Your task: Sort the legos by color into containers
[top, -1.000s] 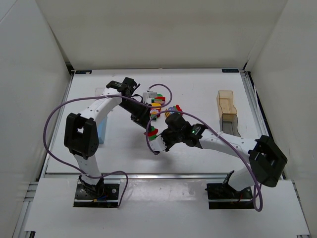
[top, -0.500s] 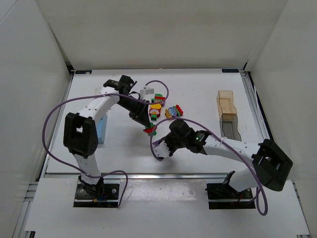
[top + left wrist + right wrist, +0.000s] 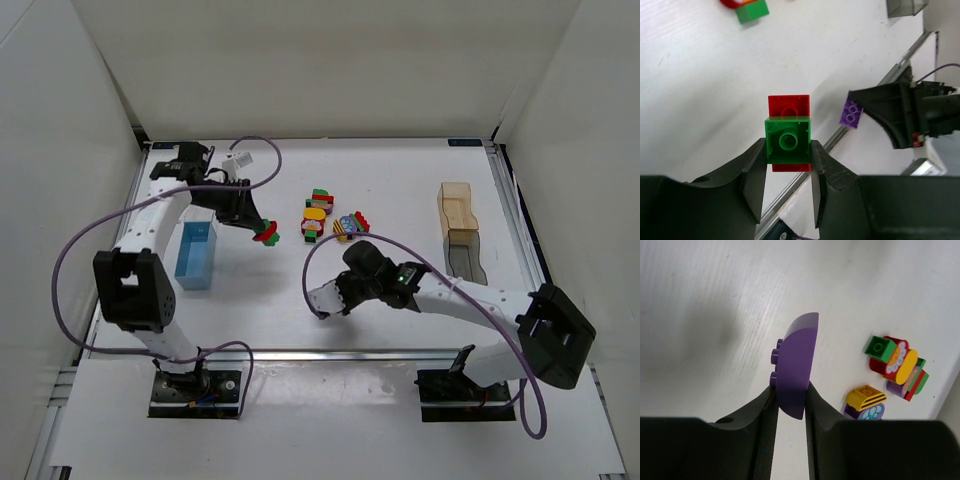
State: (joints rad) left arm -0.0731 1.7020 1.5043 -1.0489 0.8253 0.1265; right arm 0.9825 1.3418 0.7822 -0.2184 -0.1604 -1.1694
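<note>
Legos (image 3: 318,215) lie in a small bunch near the middle of the counter (image 3: 400,180), and I see two more held up off it. My left end effector (image 3: 788,152) is squeezed tight on a red and green stack (image 3: 788,132), just right of the blue box (image 3: 195,255). My right end effector (image 3: 790,395) is pinched on a purple brick (image 3: 797,360), near the front of the bunch.

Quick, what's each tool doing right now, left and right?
Left tool: closed, holding a green-and-red lego stack.
Right tool: closed, holding a purple lego.
</note>
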